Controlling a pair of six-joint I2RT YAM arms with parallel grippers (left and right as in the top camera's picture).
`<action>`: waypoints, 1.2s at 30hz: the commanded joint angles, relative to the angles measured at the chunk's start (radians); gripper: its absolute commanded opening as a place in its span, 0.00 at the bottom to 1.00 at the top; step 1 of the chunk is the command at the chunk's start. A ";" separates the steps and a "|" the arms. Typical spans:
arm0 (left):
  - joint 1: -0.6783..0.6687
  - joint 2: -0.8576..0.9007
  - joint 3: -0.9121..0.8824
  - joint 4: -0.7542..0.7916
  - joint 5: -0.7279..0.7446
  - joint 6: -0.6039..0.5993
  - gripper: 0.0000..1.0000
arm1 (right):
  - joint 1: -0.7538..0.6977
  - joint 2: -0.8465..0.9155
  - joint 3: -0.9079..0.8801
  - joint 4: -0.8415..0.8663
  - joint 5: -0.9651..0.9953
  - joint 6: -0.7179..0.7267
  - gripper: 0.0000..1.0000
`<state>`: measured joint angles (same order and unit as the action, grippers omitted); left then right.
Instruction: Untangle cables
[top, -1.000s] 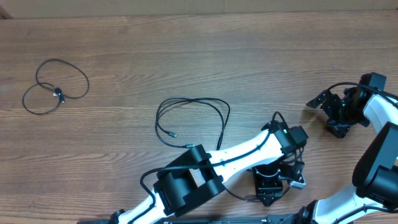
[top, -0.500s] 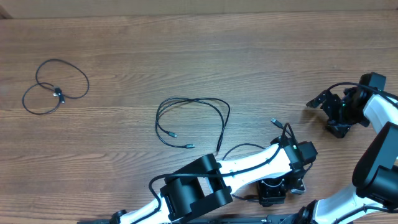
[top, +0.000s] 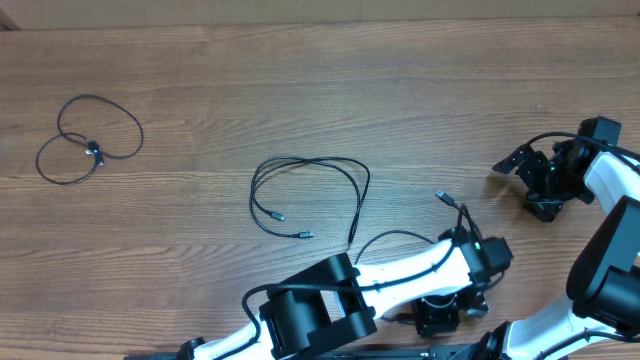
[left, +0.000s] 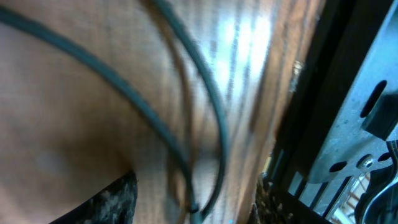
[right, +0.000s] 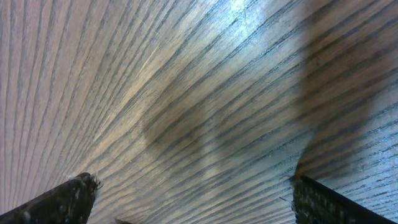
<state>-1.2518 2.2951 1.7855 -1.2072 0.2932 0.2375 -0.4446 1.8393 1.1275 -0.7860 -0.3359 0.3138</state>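
Note:
Three thin black cables lie on the wooden table (top: 200, 80). One is a small double loop (top: 88, 148) at the far left. A larger loose loop (top: 310, 185) lies in the middle. A third cable has a silver plug (top: 441, 197) and runs down under my left wrist. My left gripper (top: 437, 318) is at the near edge, right of centre. In the left wrist view its fingers (left: 106, 199) stand apart, with blurred black cable strands (left: 214, 118) running between them. My right gripper (top: 522, 185), at the far right, is open over bare wood (right: 199, 93).
The left arm (top: 400, 268) lies across the near edge, its own thicker black cable looping beside it. A metal frame (left: 348, 124) shows at the right of the left wrist view, close to the gripper. The right arm (top: 610, 240) fills the right edge.
My left wrist has swung right and toward the near edge. This has uncovered the plug end of the third cable. The right arm and the other two cables have not moved.

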 joint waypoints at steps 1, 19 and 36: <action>-0.019 0.011 -0.017 -0.001 -0.021 -0.009 0.59 | -0.002 0.002 0.024 0.004 0.003 -0.005 1.00; -0.021 0.011 -0.071 0.042 -0.095 -0.010 0.19 | -0.002 0.002 0.024 0.004 0.003 -0.005 1.00; -0.017 0.006 -0.001 -0.037 -0.091 -0.079 0.04 | -0.002 0.002 0.024 0.004 0.003 -0.005 1.00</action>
<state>-1.2720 2.2860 1.7477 -1.2236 0.2146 0.2062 -0.4446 1.8393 1.1275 -0.7856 -0.3359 0.3138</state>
